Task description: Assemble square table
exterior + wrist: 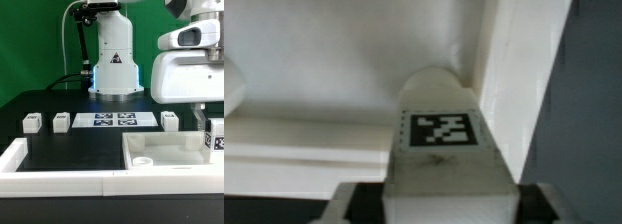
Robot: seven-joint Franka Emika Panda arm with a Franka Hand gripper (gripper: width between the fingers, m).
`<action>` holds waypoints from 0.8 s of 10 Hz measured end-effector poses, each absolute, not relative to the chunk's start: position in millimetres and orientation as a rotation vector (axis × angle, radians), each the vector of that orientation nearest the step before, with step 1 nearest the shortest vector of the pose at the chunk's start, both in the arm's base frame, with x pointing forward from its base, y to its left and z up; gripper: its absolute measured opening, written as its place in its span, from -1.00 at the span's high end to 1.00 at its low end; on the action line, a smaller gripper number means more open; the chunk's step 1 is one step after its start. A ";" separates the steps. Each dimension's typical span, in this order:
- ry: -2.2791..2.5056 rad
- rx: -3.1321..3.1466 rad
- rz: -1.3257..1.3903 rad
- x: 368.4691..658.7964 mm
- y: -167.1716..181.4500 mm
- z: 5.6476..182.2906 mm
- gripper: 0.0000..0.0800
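The leg might slip or bump the slab

The gripper (441, 200) pinches a white leg (443, 130) with a tag on it, at the near right corner of the square table slab (160, 150), which lies on the worktop (70, 150) at the exterior view's right. If the pinch is weak, the leg may tip or fall; if it goes too low, it may knock the slab out of place

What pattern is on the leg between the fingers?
The leg bears a black-and-white tag; clearest in wrist view.
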State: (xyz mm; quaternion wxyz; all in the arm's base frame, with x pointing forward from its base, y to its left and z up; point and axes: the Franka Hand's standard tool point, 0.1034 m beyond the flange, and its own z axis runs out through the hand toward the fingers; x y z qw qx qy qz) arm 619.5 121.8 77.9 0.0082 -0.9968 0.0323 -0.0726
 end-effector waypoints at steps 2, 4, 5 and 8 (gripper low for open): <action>0.332 -3.086 -0.239 620.3 120.4 77.8 0.27; 0.517 -3.053 -0.237 620.4 119.5 77.9 0.27; 0.630 -3.031 -0.237 621.0 116.2 77.7 0.27; 0.678 -3.022 -0.236 621.2 113.0 77.7 0.04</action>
